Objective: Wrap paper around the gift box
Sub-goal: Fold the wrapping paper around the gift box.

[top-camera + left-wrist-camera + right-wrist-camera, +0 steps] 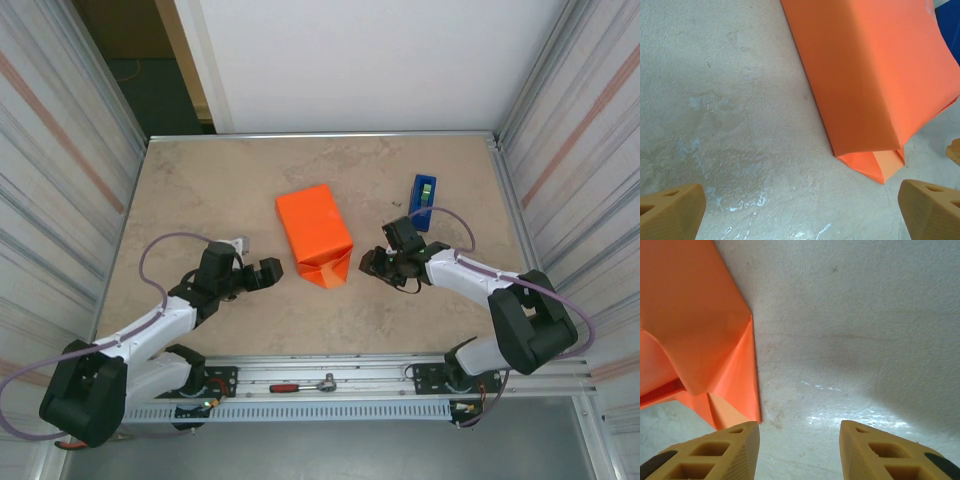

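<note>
A plain bright orange sheet of matte paper point(314, 235) sits in the middle of the mottled beige surface point(200, 190). It is folded around a block-shaped form and angled so its long side runs from far left to near right. You cannot see the small pale pink gift box; judging by the shape, it lies inside the paper, fully covered. The top and long sides look smooth and closed. The near end looks unfinished. There the paper is creased into triangular flaps point(328, 268) that meet in a point and lie loose on the surface, and the left wrist camera shows a gap into the fold. That end probably needs pressing flat and fixing.

Your left gripper point(264, 273) sits to the near left of the parcel, apart from it, with its fingers spread wide and holding nothing. From its wrist camera the folded near corner lies ahead and to the right. Your right gripper point(372, 262) is just beside the near end on the right. Its fingers are parted with bare surface between them, gripping nothing, and the flap's edge lies just left of its left finger. Both seem placed to flank the loose end and tuck it from either side.

An upright blue tape dispenser point(423, 200) stands further right, near the right gripper, handy for sealing.
</note>
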